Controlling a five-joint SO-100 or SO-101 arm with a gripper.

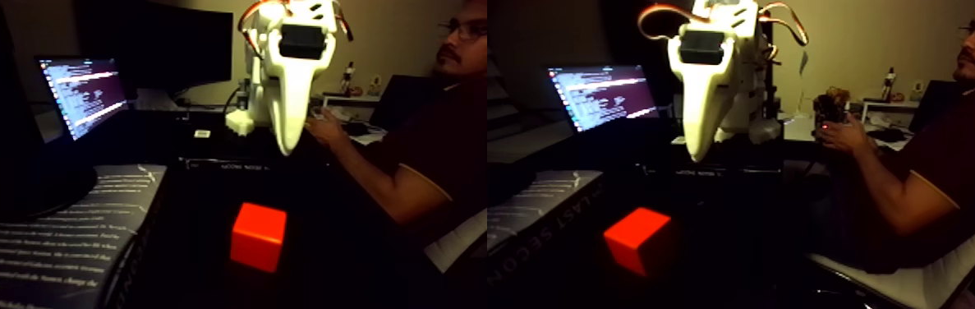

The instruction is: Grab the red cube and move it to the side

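The fixed view is 1 wide picture with 2 nearly equal halves side by side. In the left half, the red cube (259,237) sits on a dark, almost black surface, its smooth matte faces bright orange-red, edges crisp, with 2 faces showing. The gripper (288,144) hangs above and behind the cube, well apart from it and touching nothing. It is glossy white plastic, tapering to a rounded, pointed tip, with a black boxy motor (301,41) set in its upper body. Its fingers overlap from this angle, so I cannot tell whether they stand wide or narrow. A book (50,238) with pale printed lines lies left of the cube. A glowing laptop screen (85,92) stands behind. A person's hand (328,130) rests beyond the gripper.
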